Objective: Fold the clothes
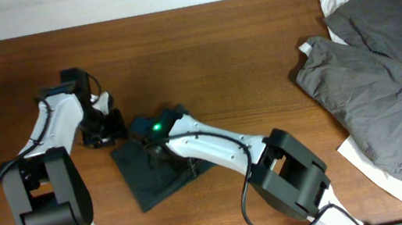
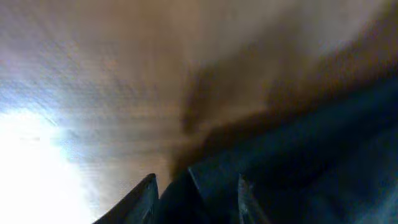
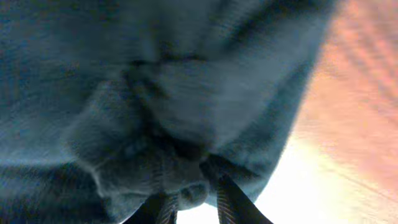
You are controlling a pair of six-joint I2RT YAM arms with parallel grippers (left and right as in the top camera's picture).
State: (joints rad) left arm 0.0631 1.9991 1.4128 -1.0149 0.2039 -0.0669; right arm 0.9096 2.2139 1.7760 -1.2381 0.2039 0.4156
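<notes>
Overhead shows one black T-shirt (image 1: 159, 177), two tools: left tool (image 2: 196, 190) apart, right tool (image 3: 191, 208) indeterminate.

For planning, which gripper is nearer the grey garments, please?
Right. The right gripper, on the black T-shirt, is left of the grey garments; the left gripper is farther left.

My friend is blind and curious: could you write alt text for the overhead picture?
A small folded black T-shirt lies on a wooden table, with the left arm and right arm, both white and black, reaching to it. Grey garments are heaped at the right edge.
</notes>
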